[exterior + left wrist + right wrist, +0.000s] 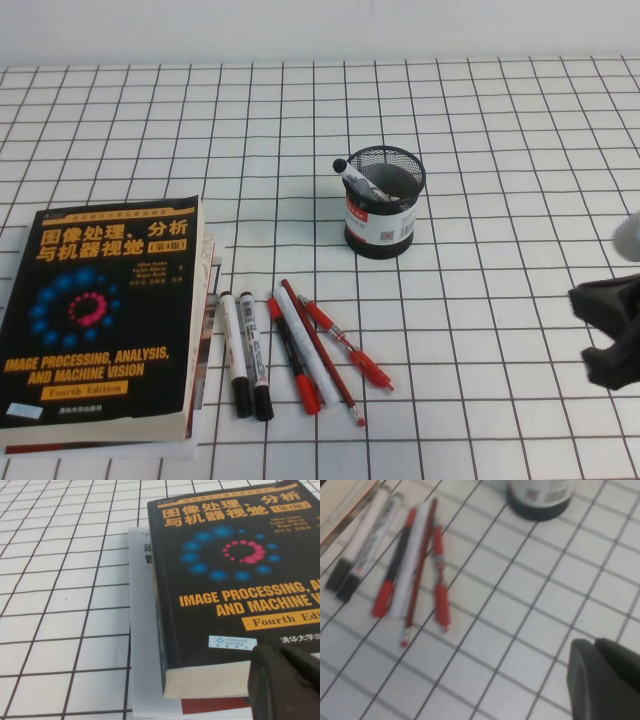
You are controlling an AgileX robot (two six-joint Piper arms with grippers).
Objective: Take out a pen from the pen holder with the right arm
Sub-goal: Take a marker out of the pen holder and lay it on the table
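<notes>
Upright black mesh pen holder [381, 238], pen [356, 179] leaning inside.

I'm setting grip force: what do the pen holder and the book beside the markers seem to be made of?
Pen holder: probably black metal mesh, matte. A fine grid shows in its wall, above a white label.
Book: paper pages with a seemingly laminated cover that shows a faint sheen.
Right gripper, shut, hangs right of the holder. The left gripper is over the book's corner.

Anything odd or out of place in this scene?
Nothing spilled or damaged. One oddity: six loose pens lie beside the book, while the pen holder holds just one pen. The right gripper sits far right, jaws shut; the left gripper hangs over the book's corner.
</notes>
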